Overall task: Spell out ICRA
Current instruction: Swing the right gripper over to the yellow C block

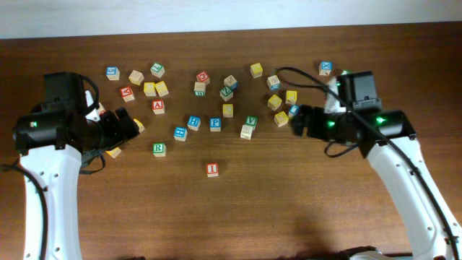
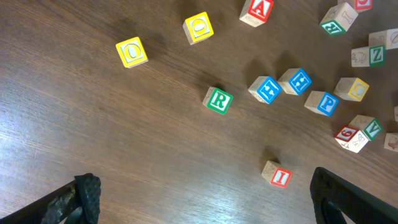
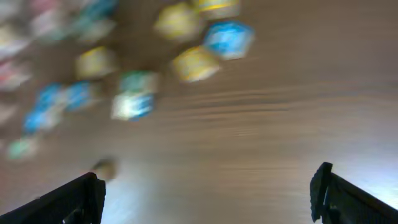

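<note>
Many lettered wooden blocks lie scattered on the brown table. A red I block [image 1: 212, 169] sits alone in front of the others and also shows in the left wrist view [image 2: 276, 174]. A green R block [image 1: 159, 149] [image 2: 218, 100] lies to its left. A red A block [image 1: 158, 107] [image 2: 257, 10] is further back. My left gripper [image 1: 124, 128] [image 2: 202, 196] is open and empty above bare wood, left of the R. My right gripper [image 1: 302, 121] [image 3: 208, 193] is open and empty near the right cluster. The right wrist view is blurred.
Two blue blocks [image 2: 282, 85] and a blue P block [image 1: 215, 123] [image 2: 323, 102] lie behind the I. Yellow blocks [image 2: 132, 51] [image 2: 198, 27] lie at the left. A block cluster [image 1: 281, 101] sits next to the right gripper. A white wall edge [image 1: 231, 14] runs along the back.
</note>
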Available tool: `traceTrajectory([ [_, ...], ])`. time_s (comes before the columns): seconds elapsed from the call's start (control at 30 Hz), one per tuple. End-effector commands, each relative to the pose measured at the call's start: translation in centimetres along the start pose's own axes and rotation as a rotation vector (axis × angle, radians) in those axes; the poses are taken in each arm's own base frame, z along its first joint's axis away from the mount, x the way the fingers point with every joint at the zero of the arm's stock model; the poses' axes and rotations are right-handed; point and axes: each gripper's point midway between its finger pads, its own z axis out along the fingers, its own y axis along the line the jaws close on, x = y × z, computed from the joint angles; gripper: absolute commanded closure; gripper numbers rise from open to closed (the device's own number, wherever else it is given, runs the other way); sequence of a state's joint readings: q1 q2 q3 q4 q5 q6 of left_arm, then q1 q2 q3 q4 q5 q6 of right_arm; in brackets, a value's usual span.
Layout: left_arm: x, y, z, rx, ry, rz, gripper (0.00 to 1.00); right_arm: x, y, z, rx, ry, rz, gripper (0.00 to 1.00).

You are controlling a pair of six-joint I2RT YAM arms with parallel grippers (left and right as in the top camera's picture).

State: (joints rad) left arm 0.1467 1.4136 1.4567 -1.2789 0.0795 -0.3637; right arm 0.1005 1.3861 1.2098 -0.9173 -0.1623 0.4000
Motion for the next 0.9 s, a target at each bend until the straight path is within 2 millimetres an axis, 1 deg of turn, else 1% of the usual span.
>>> traceTrajectory([
  [0.0, -0.2, -0.2, -0.7, 0.017, -0.021, -0.012, 0.01, -2.9, -7.8, -1.8, 0.252, -0.128, 0.261, 0.02],
  [0.03, -0.2, -0.2, -0.7, 0.018, -0.021, -0.012, 0.01, -3.0, -9.8, -2.3, 0.278, -0.131, 0.316, 0.02],
  [0.07, -0.2, -0.2, -0.7, 0.018, -0.021, -0.012, 0.01, -3.0, -11.0, -2.6, 0.280, -0.127, 0.361, 0.02],
  [0.17, -0.2, -0.2, -0.7, 0.018, -0.021, -0.012, 0.01, -2.5, -12.3, -2.9, 0.265, -0.102, 0.423, 0.02],
  [0.7, -0.2, -0.2, -0.7, 0.018, -0.021, -0.012, 0.01, -2.4, -12.3, -2.9, 0.266, -0.097, 0.423, 0.02],
  [0.8, -1.5, -0.7, -0.8, 0.038, -0.074, -0.008, 0.01, -2.4, -12.3, -2.9, 0.267, -0.096, 0.422, 0.02],
  [0.87, -1.7, -0.8, -0.8, 0.045, -0.081, -0.016, 0.01, -2.4, -12.3, -2.9, 0.267, -0.096, 0.423, 0.02],
])
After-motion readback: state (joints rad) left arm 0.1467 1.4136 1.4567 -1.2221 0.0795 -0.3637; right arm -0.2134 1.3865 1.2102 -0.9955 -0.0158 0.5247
